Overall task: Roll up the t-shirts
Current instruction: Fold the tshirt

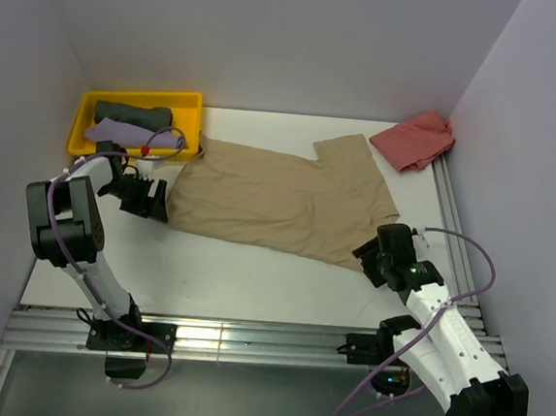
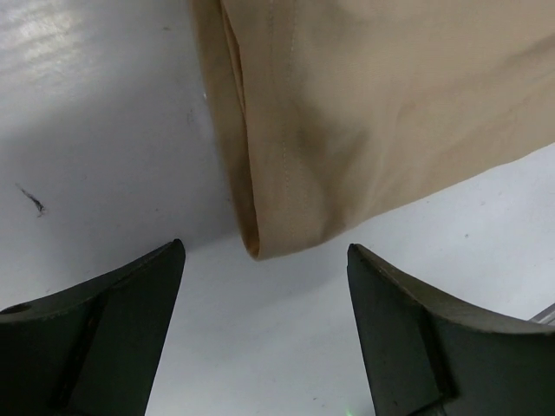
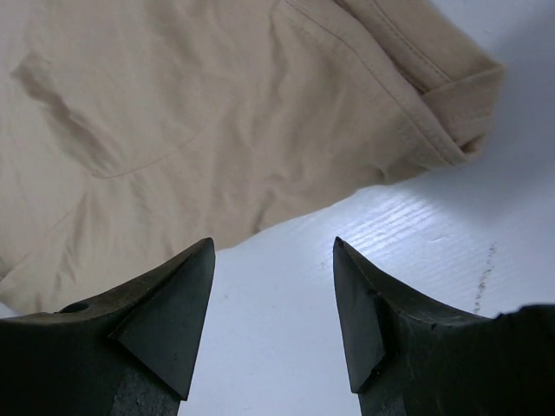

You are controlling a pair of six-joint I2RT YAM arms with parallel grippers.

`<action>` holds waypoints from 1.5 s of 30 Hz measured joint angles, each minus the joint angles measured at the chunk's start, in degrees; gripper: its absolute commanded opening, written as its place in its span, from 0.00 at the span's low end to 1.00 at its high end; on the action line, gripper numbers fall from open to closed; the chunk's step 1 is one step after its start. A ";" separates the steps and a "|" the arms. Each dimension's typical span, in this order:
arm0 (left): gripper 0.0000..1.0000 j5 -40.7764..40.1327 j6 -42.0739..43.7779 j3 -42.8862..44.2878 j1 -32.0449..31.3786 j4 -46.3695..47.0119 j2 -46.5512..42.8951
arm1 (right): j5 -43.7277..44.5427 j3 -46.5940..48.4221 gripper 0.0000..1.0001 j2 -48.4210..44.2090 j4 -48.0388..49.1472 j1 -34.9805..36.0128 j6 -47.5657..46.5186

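Noting state, nearest first. Your left gripper (image 2: 264, 260) has its jaws wide apart with nothing between them. It hangs low over the white table (image 1: 252, 284), and the hemmed corner of the tan t-shirt (image 1: 279, 198) sits just ahead of the gap, at 12 o'clock in its wrist view. Your right gripper (image 3: 273, 251) is likewise spread and empty. Bare table lies under it, and the shirt's edge is just beyond the fingertips.

The tan t-shirt lies flat across mid-table, its long axis running roughly 9 to 3 o'clock and the right end nearer you. Your left gripper is at its 9 o'clock end and your right at its 4 o'clock corner. One sleeve points toward 1 o'clock. There are a few shallow wrinkles, and the left end shows a doubled layer along the stitched hem.

Handling, as a judgement: it looks light and limp, with no stiffness. Expect it to drape and drag, and a one-sided pull will likely skew it. Take it at the hem, where the stitched double layer gives the pads something thicker to pinch. Pinch low so a finger gets under the edge.

Farther back, a yellow tray (image 1: 142, 94) sits at 10 o'clock, just beside the tan shirt's far left corner. It holds a rolled dark grey-green t-shirt (image 1: 130, 114) and a lilac t-shirt (image 1: 117, 134) side by side. A salmon-red t-shirt (image 1: 415, 139) lies crumpled at 1 o'clock, apart from the tan one.
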 measured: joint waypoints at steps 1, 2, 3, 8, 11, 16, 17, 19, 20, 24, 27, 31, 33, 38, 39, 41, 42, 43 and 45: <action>0.82 0.44 -0.22 0.00 0.00 0.02 0.42 | 0.00 -0.46 0.64 0.15 -0.15 0.00 0.28; 0.81 0.70 -0.46 0.04 0.00 0.24 0.44 | 0.00 -0.92 0.64 0.42 -0.17 0.00 0.52; 0.80 0.87 -0.70 0.04 0.00 0.37 0.46 | 0.00 -1.27 0.65 0.63 -0.22 -0.02 0.66; 0.73 1.31 -2.14 0.04 -0.04 1.51 0.92 | 0.00 -3.30 0.65 2.05 -0.15 -0.24 1.36; 0.67 1.38 -3.17 0.07 -0.17 2.67 1.22 | 0.04 -3.37 0.65 3.45 -0.11 -0.87 1.38; 0.56 1.44 -4.37 0.11 -1.22 4.04 1.68 | 0.55 -3.37 0.65 5.07 -0.68 -1.38 1.40; 0.53 1.40 -4.74 0.13 -1.55 4.37 1.81 | 0.72 -3.37 0.66 5.05 -0.96 -1.44 1.40; 0.46 1.44 -5.51 0.13 -2.16 4.83 1.99 | 1.09 -3.37 0.66 4.87 -1.51 -1.73 1.49; 0.44 1.25 -5.53 0.13 -2.43 5.03 2.12 | 1.27 -3.37 0.66 4.76 -1.86 -1.97 1.55; 0.35 0.94 -6.64 0.15 -3.17 5.64 2.38 | 2.23 -3.32 0.67 4.61 -3.56 -3.50 1.57; 0.26 0.39 -7.15 0.15 -3.41 6.12 2.54 | 2.82 -3.32 0.67 4.63 -4.52 -4.85 1.53; 0.21 -0.02 -7.72 0.15 -3.43 6.64 2.82 | 4.00 -3.28 0.67 5.29 -4.66 -7.19 1.36; 0.18 -0.04 -7.80 0.15 -3.43 6.75 2.91 | 4.74 -3.23 0.67 6.21 -4.35 -8.22 0.96; 0.11 -0.11 -8.17 0.15 -3.43 6.88 2.95 | 5.81 -2.82 0.65 9.44 -2.40 -9.90 -0.22; 0.08 -0.11 -8.15 0.15 -3.43 6.88 2.95 | 6.14 -2.60 0.64 10.29 -1.73 -9.97 -0.57; 0.02 -0.11 -8.24 0.15 -3.43 6.86 2.95 | 6.62 -2.05 0.50 11.96 -0.55 -10.01 -1.33; 0.00 -0.07 -8.20 0.15 -3.43 6.86 2.95 | 6.67 -1.81 0.43 12.76 0.00 -10.05 -1.62; 0.00 -0.07 -8.17 0.15 -3.43 6.86 2.95 | 6.67 -1.60 0.28 13.64 0.66 -10.05 -2.12; 0.00 -0.09 -8.17 0.15 -3.48 6.84 2.93 | 6.56 -1.25 0.10 14.78 1.62 -10.05 -2.97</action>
